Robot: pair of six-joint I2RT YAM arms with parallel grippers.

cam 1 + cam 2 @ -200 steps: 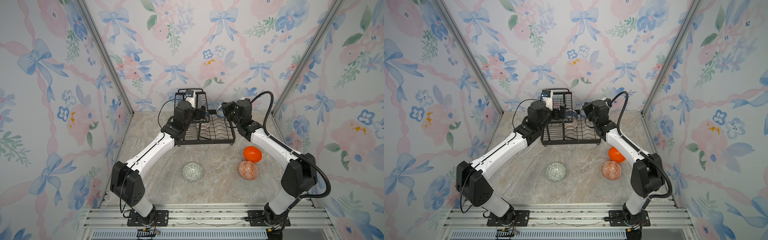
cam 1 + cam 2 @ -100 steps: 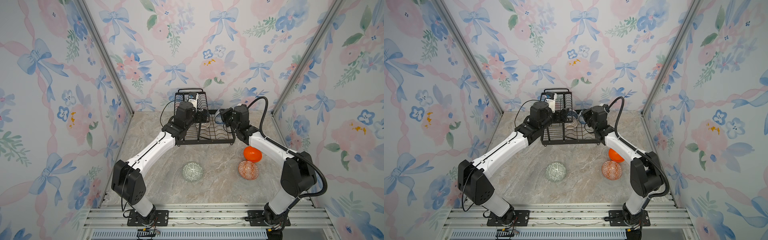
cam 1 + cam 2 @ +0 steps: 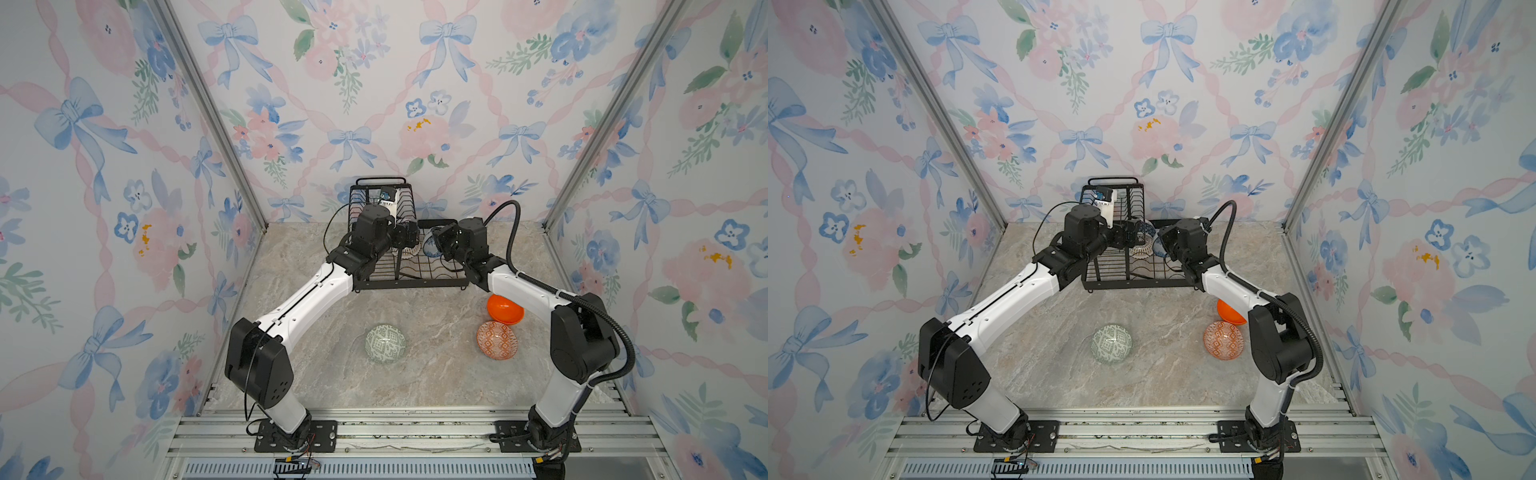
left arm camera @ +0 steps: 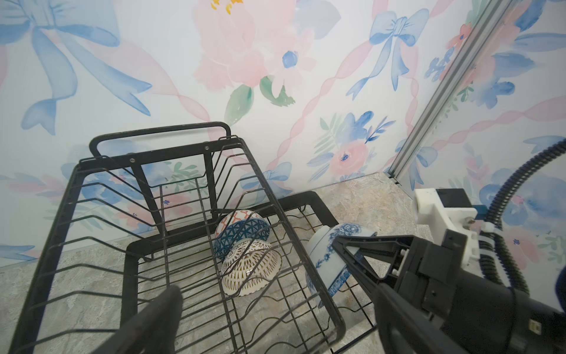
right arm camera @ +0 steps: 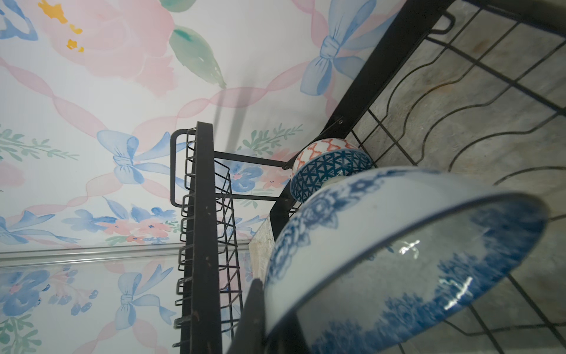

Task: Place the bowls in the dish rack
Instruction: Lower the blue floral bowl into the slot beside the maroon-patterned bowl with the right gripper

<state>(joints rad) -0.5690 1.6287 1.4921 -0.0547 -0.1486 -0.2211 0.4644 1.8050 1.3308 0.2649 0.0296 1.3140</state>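
Observation:
The black wire dish rack stands against the back wall. My right gripper is shut on the rim of the blue-white floral bowl, which hangs tilted just over the lower tray. A dark-blue geometric bowl lies in the tray against a brown-white patterned one. My left gripper hangs open and empty over the upper basket's near end. The green-white bowl, the orange-white patterned bowl and the plain orange bowl sit on the table.
An orange-white bowl edge shows behind the dark-blue one. The plain orange bowl lies partly under my right forearm. Flowered walls close in the table on three sides, and a metal rail runs along the front.
My right gripper has come down and slightly left with the floral bowl, closer to the lower tray. The left gripper has shifted a little right over the rack.

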